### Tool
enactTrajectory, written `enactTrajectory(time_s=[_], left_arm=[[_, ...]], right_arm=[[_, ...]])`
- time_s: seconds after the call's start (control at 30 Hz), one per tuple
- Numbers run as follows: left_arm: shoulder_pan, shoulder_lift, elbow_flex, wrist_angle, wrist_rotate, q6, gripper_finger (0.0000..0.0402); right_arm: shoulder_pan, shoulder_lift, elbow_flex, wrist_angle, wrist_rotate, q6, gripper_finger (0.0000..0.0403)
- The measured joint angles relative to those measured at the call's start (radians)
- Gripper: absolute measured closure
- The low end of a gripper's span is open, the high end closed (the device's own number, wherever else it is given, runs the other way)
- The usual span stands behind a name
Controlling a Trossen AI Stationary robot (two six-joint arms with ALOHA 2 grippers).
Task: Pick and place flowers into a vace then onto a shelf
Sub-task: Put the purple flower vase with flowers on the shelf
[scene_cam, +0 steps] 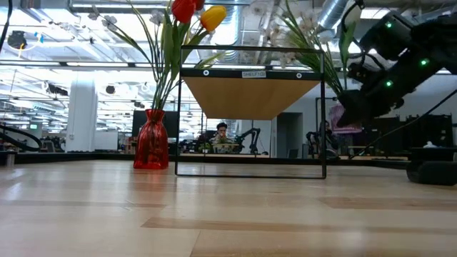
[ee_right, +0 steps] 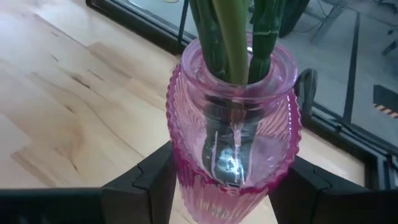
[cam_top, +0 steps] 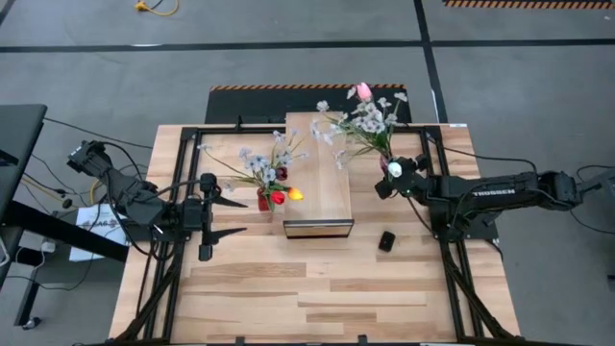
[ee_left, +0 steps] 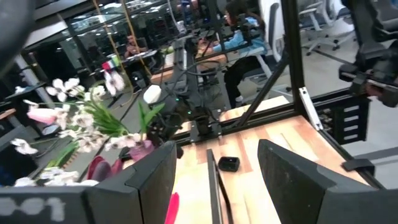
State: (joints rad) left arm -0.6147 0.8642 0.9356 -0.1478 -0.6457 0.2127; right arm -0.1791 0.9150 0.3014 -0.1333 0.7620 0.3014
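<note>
- Shelf (cam_top: 318, 178): set mid-counter, long axis running away from the front edge; lies left of the right claw.
- Pink vase (ee_right: 233, 134): clamped upright in right claw (ee_right: 217, 177), flowers (cam_top: 370, 120) inside, beside shelf.
- Red vase (scene_cam: 151, 140): stood left of shelf.
- Left claw (cam_top: 206, 213): held apart, empty, near red vase.

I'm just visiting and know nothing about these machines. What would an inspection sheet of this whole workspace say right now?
Surface: light wooden table, mostly bare at the front.
Job's things: red vase with red and yellow tulips stands on the table beside the shelf; pink ribbed vase holds green stems and pale blossoms.
Clutter: small black object on the table near the shelf.
End effectors: right end effector shut on the pink ribbed vase, at the shelf's right side; left end effector open, empty, left of the red vase.
Cables: black leads trail along both arms and off the table's left edge.
Surroundings: grey floor; people seated at desks beyond the table.
</note>
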Motion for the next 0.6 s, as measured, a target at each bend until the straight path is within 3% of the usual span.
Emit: enactTrajectory(time_s=[0.6], left_arm=[[0.0,0.0,0.0,-0.006,0.012,-0.025,0.0184]], right_arm=[[-0.027,0.001,0.026,-0.18,0.005,0.039,0.0211]])
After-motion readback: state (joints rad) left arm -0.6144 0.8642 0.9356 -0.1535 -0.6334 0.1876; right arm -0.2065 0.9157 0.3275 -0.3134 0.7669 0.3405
